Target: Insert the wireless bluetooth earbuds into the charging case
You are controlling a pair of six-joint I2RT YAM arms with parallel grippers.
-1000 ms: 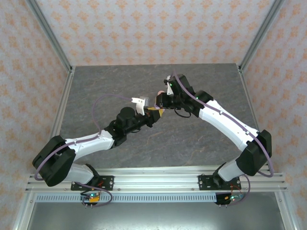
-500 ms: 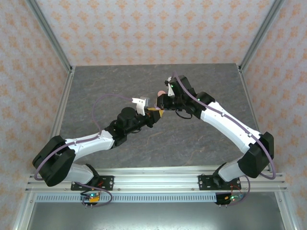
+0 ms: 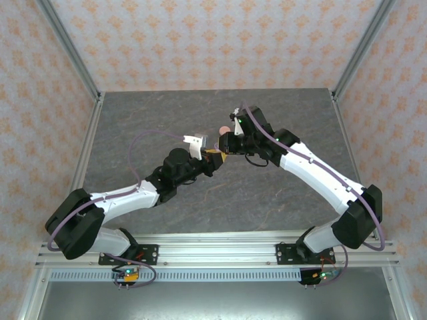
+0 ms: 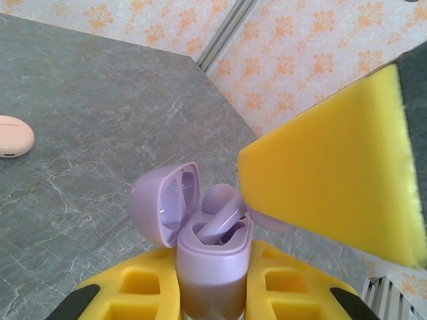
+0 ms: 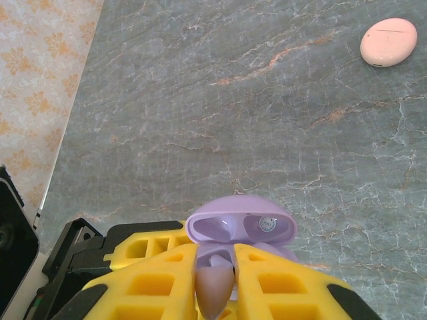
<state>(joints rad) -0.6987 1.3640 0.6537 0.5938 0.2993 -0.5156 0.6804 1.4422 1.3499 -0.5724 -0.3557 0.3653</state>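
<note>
Top view: both arms meet mid-table over the grey stone-look table [image 3: 147, 120]. The left gripper [image 3: 212, 155] and right gripper [image 3: 223, 151] sit tip to tip, too small here to read what's between them. A round pale pink plastic case [image 3: 225, 128] lies just behind them, lid shut.

Left wrist: the left gripper is clamped tight on the lilac plastic charging case [image 4: 212, 250], held upright with its lid flipped open. 1 lilac plastic earbud [image 4: 221, 215] lies tilted across the case's wells, not fully down, I'd say. A yellow foam finger [image 4: 333, 173] of the right gripper is right against it.

Right wrist: the claw is narrow, and the lilac plastic earbud [image 5: 215, 285] looks pinched between its pads, right over the open case.

Progress: I reckon this bud is mid-insertion and needs seating. I can't tell whether the other well is filled or what the pink case holds.
</note>
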